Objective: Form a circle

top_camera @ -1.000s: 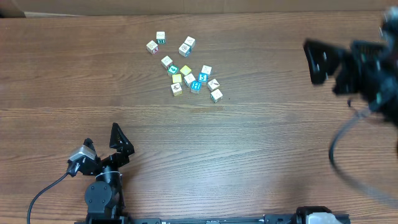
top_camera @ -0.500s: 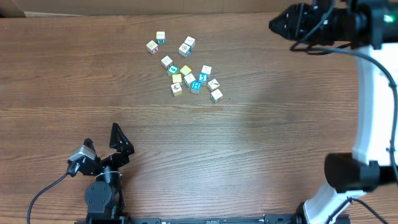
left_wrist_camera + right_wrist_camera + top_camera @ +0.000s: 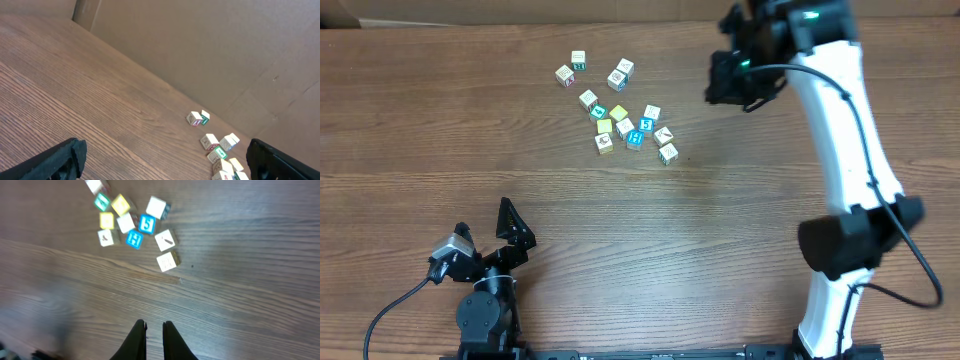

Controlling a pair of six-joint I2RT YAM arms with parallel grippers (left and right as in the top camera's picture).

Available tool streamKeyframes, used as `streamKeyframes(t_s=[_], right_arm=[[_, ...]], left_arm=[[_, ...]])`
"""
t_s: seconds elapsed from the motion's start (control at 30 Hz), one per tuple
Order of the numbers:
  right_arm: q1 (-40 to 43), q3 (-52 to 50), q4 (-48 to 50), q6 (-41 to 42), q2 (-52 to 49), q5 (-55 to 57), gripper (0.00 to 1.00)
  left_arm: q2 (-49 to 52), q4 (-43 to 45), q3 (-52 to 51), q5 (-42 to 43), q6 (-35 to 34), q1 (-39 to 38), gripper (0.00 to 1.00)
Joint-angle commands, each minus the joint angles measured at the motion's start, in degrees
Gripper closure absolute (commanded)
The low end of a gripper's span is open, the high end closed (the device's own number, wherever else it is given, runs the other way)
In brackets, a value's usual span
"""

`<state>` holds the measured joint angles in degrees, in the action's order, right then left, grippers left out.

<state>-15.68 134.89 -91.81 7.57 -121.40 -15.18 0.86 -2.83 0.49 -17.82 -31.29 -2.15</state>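
Right end effector [image 3: 154, 330] clenched, empty, hovering over the table [image 3: 240, 280], cubes [image 3: 134, 239] just ahead. Approach step, we reckon; next we drop beside the blue-and-white ones, nudging them round.

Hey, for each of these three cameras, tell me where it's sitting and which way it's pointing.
Overhead: above the table, looking straight down at the cubes; both arms show, left claw at the near edge, right claw near the cubes.
Left wrist: low over the table, facing across it toward a cardboard wall; left claw open across the bottom.
Right wrist: above the table, looking down; right claw, nearly shut, at the bottom.
Shared: overhead and right wrist both show the two blue cubes.
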Motion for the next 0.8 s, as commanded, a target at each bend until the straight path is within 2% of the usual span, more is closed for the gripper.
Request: streamKeyframes(t_s=[0.0,0.23,0.5,0.77], right_arm=[[-1.9,0.3,0.1,1.7,-3.1,3.5,0.87],[-4.4,-6.2,3.6,4.6,-7.8,3.8,0.87],[-6.5,-21.6,15.9,4.7,-8.2,3.8,0.86],[-7.1,-32.9,25.2,7.9,-8.3,3.6,0.86]], left_arm=[[-0.6,0.0,-0.2,-0.6,0.7,0.0,0.0],[-0.6,0.0,-0.2,-0.6,0.7,0.0,0.01],[-0.6,0.0,-0.2,-0.6,0.7,0.0,0.01],[-0.6,0.0,-0.2,-0.6,0.7,0.0,0.01]])
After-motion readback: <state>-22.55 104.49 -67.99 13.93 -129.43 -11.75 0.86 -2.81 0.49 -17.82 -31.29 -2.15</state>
